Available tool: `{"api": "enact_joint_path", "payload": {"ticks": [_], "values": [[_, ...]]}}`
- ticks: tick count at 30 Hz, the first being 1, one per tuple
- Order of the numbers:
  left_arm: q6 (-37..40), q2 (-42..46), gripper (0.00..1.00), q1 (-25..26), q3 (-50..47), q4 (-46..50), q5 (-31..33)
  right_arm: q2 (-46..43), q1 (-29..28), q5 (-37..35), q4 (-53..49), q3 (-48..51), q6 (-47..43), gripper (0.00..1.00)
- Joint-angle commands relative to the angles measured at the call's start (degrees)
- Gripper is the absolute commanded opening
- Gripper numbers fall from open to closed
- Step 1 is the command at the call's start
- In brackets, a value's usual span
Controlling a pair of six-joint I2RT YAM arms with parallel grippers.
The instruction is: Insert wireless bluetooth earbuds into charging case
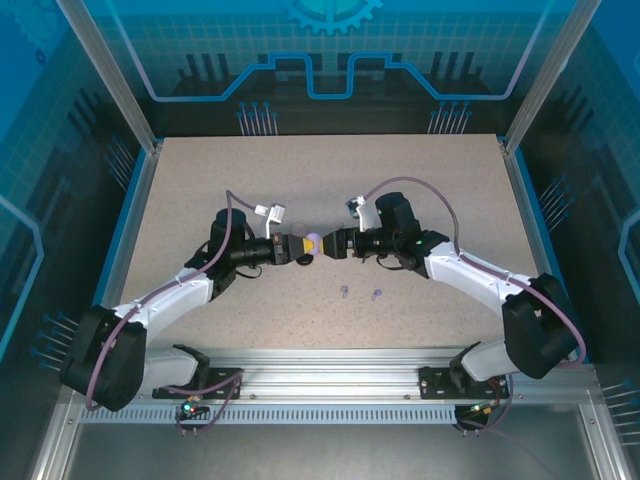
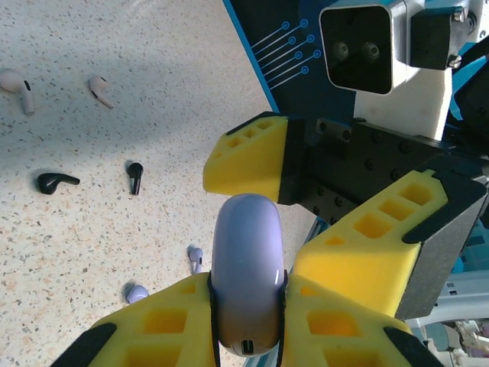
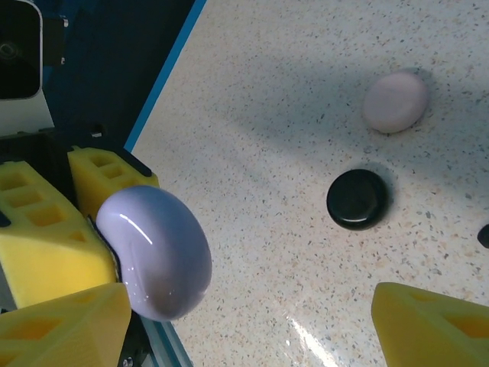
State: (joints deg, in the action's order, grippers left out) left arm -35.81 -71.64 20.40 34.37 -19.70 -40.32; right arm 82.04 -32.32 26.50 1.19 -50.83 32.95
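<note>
Pinches the case (image 2: 244, 275) tight in the left gripper (image 1: 303, 246), mid-frame in the top view, up off the table (image 1: 200, 180). Spreads the right gripper (image 1: 330, 244) wide, one finger on each side of the case. Could slip, being smooth and round. Could pop out and roll away if bumped or squeezed crooked. Leaves six earbuds (image 2: 55, 182) lying on the table, at the left of the left wrist view. Plenty of bare table all round for moving. Side walls (image 1: 128, 230) well apart, far left and far right.
</note>
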Motion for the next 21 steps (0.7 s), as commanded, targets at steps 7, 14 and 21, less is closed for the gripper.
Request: {"api": "enact_joint_path", "payload": {"ticks": [7, 14, 21], "values": [[1.27, -0.47, 0.00, -0.45, 2.28, 0.72, -2.78, 2.42, -0.91, 0.83, 2.21, -2.28, -0.43, 0.80], [1.01, 1.70, 0.00, -0.49, 2.22, 1.05, -3.18, 3.21, 1.75, -1.28, 3.35, 1.35, 0.85, 0.76], [0.72, 3.49, 0.00, -0.50, 2.02, 1.01, -3.20, 3.26, 3.39, -1.85, 2.26, 2.89, 1.86, 0.74]]}}
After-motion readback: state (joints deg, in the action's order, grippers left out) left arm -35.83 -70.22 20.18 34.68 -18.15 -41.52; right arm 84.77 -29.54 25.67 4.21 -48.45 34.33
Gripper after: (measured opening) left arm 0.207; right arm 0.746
